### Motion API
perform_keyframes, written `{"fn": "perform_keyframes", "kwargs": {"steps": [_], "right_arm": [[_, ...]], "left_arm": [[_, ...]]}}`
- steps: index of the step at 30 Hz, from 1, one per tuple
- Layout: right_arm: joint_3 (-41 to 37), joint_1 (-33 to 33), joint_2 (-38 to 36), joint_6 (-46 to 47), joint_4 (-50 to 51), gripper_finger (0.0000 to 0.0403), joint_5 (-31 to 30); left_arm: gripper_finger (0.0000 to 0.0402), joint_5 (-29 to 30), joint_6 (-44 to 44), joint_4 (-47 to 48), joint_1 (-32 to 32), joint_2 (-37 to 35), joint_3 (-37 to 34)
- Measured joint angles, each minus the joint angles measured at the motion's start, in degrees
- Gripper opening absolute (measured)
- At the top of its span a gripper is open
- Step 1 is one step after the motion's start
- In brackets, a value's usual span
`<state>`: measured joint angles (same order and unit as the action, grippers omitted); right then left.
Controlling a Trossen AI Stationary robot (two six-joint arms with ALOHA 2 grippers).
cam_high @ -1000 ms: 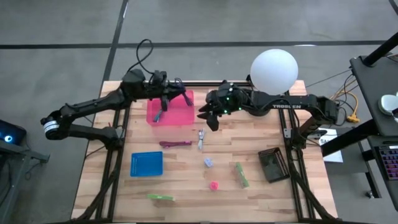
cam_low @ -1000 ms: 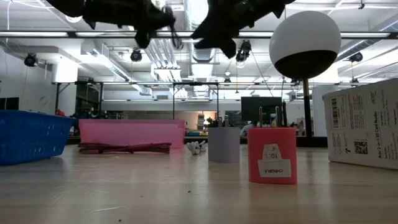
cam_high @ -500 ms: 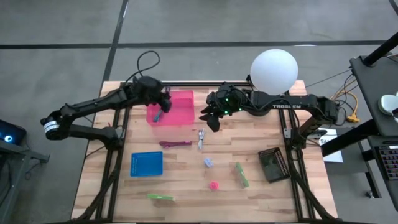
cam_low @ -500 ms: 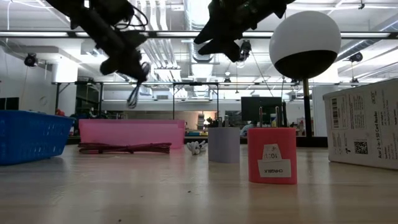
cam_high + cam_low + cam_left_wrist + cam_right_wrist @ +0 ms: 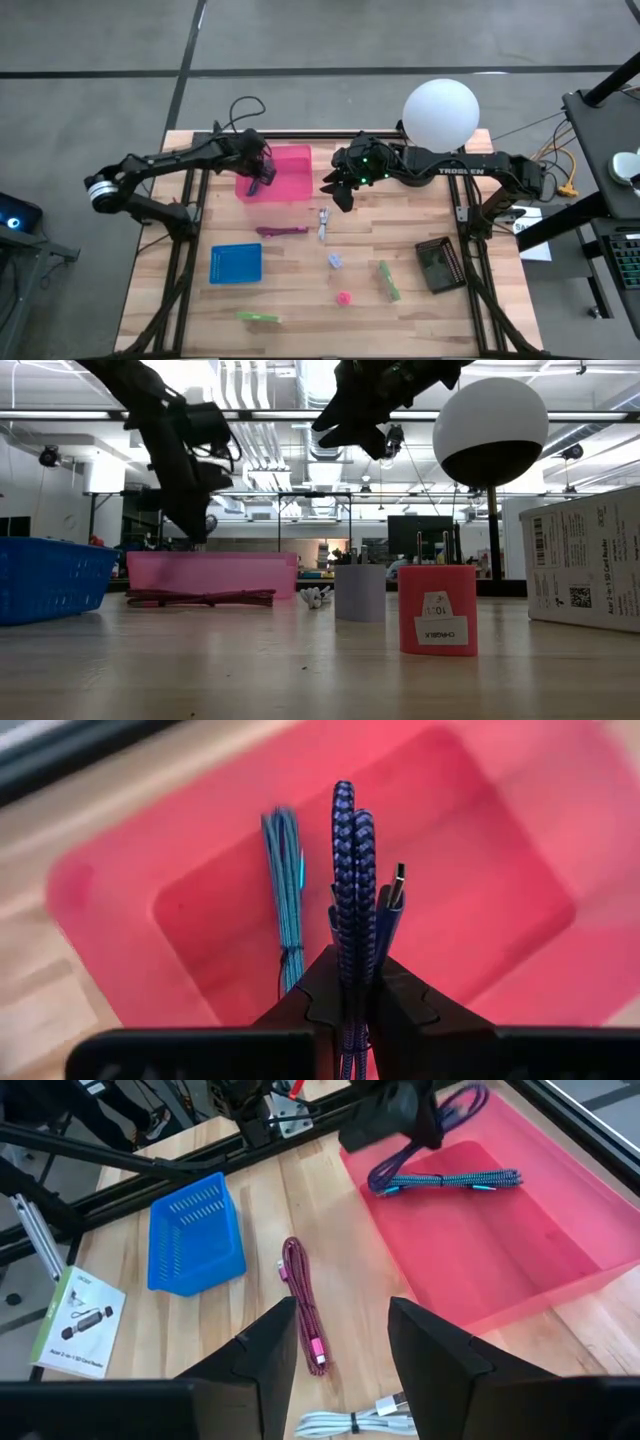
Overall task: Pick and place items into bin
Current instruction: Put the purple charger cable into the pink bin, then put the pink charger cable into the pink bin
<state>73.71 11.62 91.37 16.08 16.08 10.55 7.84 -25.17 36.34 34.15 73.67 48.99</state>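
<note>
My left gripper [image 5: 258, 174] hovers over the left part of the pink bin [image 5: 285, 172], shut on a blue-purple braided cable [image 5: 350, 860]. A teal cable [image 5: 285, 890] lies on the bin floor beside it. My right gripper [image 5: 335, 191] is open in the air by the bin's right edge, above the white cable [image 5: 323, 223]. The maroon cable [image 5: 282, 231] rests flat on the table in front of the bin. Nearer lie a lavender block [image 5: 336, 261], a pink block [image 5: 344, 298] and two thin green-edged boxes [image 5: 388, 281], [image 5: 258, 317]. My left gripper pinches the folded blue-purple cable between its two fingers [image 5: 395, 1005], several strands side by side [image 5: 351, 955]. The fingers come from above, pointing down into the bin. The bundle and its plug [image 5: 398, 880] hang below the fingertips; whether they touch the bin floor I cannot tell.
A blue basket [image 5: 236, 263] sits at the near left, a dark basket [image 5: 440, 265] at the near right. The white globe lamp [image 5: 440, 112] stands at the far edge behind my right arm. Bare wood lies between the maroon cable and the blocks.
My left gripper has come down from high above the bin's far edge, moved toward the table's left and near side, and tipped to point down. The blue-purple cable it carries has dropped with it into the bin. My right arm has kept still.
</note>
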Motion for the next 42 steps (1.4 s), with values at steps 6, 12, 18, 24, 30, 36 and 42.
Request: {"fn": "perform_keyframes", "kwargs": {"steps": [6,12,18,24,30,36,42], "right_arm": [[0.0,0.0,0.0,0.0,0.0,0.0146,0.0],[0.0,0.0,0.0,0.0,0.1,0.0139,0.0],[0.0,0.0,0.0,0.0,0.1,0.0136,0.0],[0.0,0.0,0.0,-0.2,0.1,0.0142,0.0],[0.0,0.0,0.0,-0.2,0.2,0.0135,0.0],[0.0,0.0,0.0,-0.6,0.2,0.013,0.0],[0.0,0.0,0.0,-3.1,0.1,0.0133,0.0]], "left_arm": [[0.0011,0.2,0.2,1.9,0.0,3.2,0.0],[0.0046,0.2,1.6,2.2,0.0,3.1,0.0],[0.0117,-0.1,1.6,2.2,0.0,2.4,0.6],[0.0163,-1.8,2.2,1.8,0.0,1.4,2.7],[0.017,-12.5,5.0,-4.3,-0.2,-3.4,4.6],[0.0171,-30.0,8.0,-20.6,-1.2,-10.3,4.2],[0.0171,-38.9,8.4,-34.3,-6.2,-13.8,4.2]]}}
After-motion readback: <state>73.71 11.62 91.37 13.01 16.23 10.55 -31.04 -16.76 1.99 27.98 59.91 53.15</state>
